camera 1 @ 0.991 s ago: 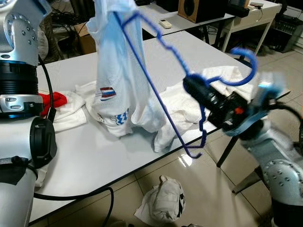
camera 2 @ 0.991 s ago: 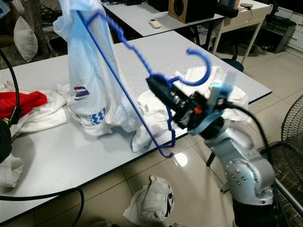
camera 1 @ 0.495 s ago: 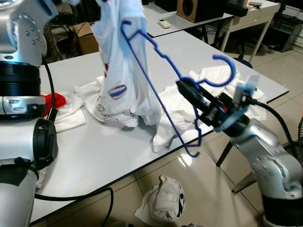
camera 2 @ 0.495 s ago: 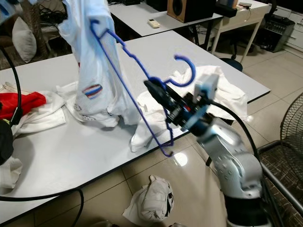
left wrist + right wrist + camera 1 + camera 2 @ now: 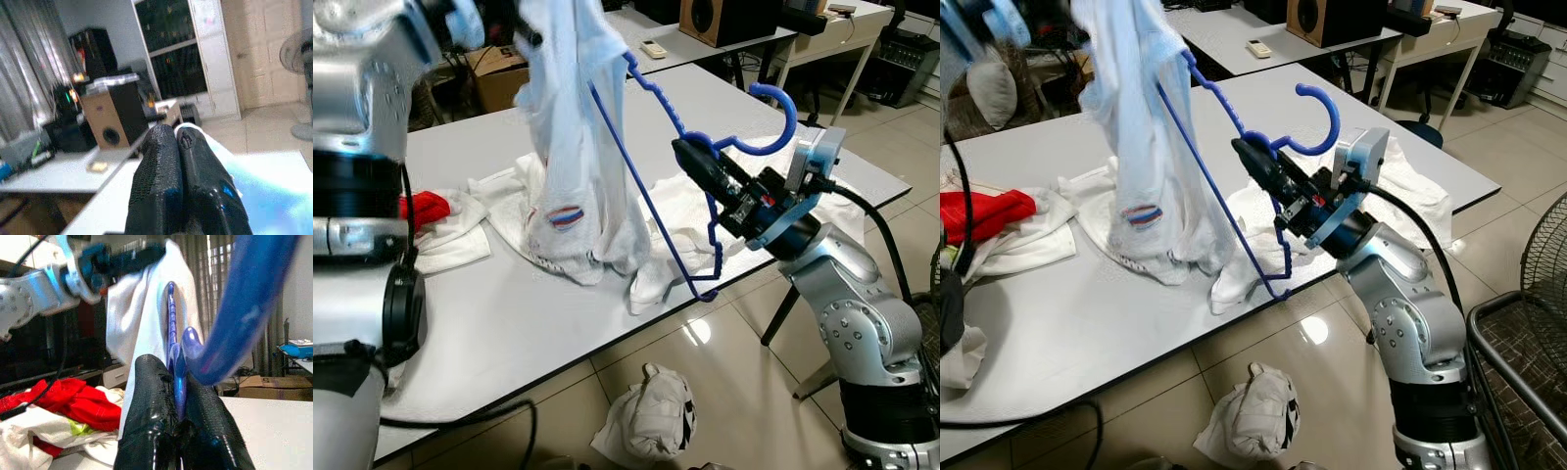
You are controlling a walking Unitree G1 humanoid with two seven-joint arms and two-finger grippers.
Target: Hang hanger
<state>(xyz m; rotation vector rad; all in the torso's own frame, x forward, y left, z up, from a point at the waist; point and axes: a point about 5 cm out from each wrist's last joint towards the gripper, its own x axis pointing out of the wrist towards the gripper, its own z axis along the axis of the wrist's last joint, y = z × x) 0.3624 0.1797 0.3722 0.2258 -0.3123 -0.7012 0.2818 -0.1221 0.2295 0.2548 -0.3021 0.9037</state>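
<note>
Now your right gripper (image 5: 1252, 160) pinched tight on blue hanger (image 5: 1263, 186) neck, just under hook, above table (image 5: 1234, 98) edge. Your left gripper (image 5: 178, 142) raised, fingers together, gripping white shirt (image 5: 1151, 166); hanger's far end inside shirt.

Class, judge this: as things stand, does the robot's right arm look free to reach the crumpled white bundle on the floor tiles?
Probably not at once. The right gripper is shut on the blue plastic hanger, whose far end sits inside the white shirt held up by the left arm; the bundle lies low beside the white table.
</note>
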